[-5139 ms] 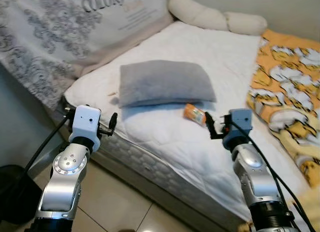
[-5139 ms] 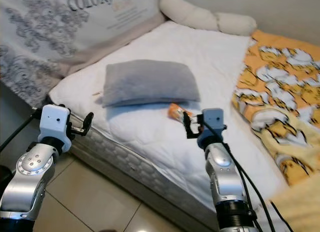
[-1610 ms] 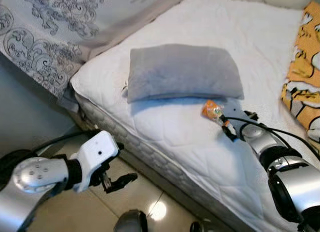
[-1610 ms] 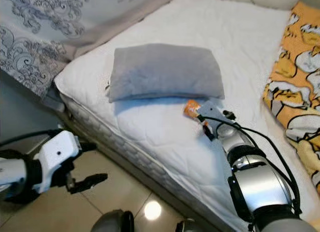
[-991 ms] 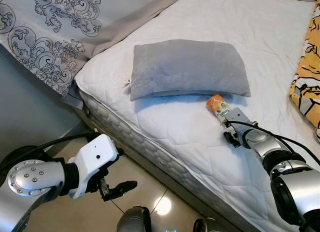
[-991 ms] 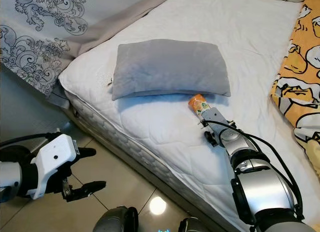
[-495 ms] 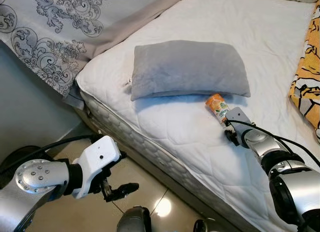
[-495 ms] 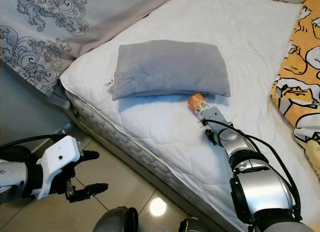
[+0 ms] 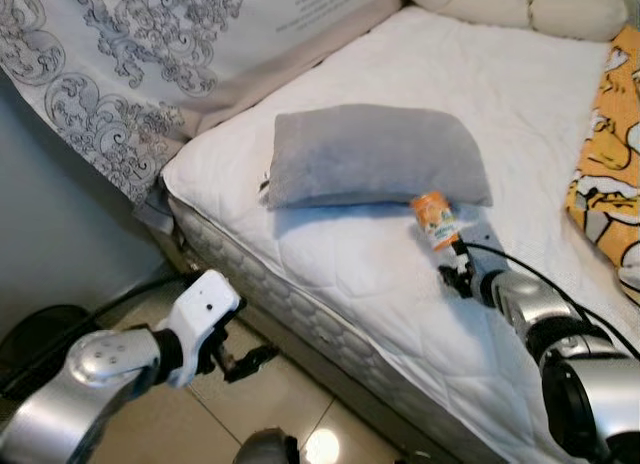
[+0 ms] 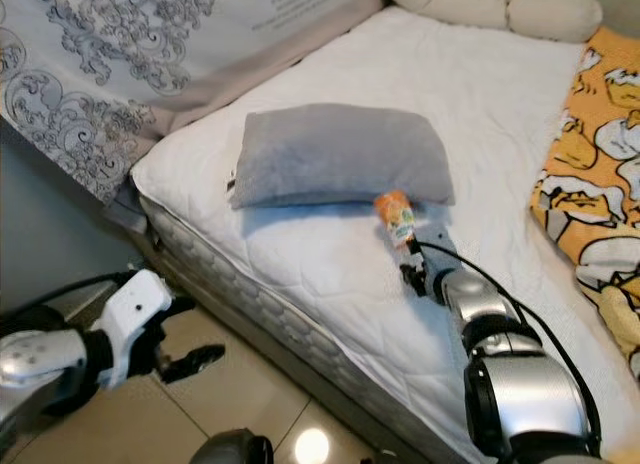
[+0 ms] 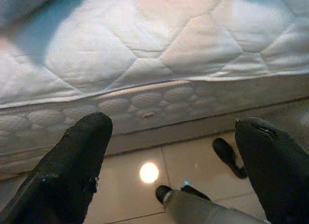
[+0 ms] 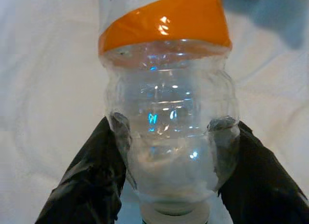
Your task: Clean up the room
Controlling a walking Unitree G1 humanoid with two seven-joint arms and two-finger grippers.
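My left hand hangs spread below the bed edge, idle over the floor. In front of the grey pillow, my right hand pinches the clear bottle near its neck; half a second ago it lay flatter, now it tips up off the bed, so I judge the grasp holds.

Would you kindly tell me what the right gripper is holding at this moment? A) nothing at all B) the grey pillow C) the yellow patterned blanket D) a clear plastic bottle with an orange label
D: in the right wrist view the right gripper has both black fingers pressed against the clear plastic bottle near its neck, above the white mattress.
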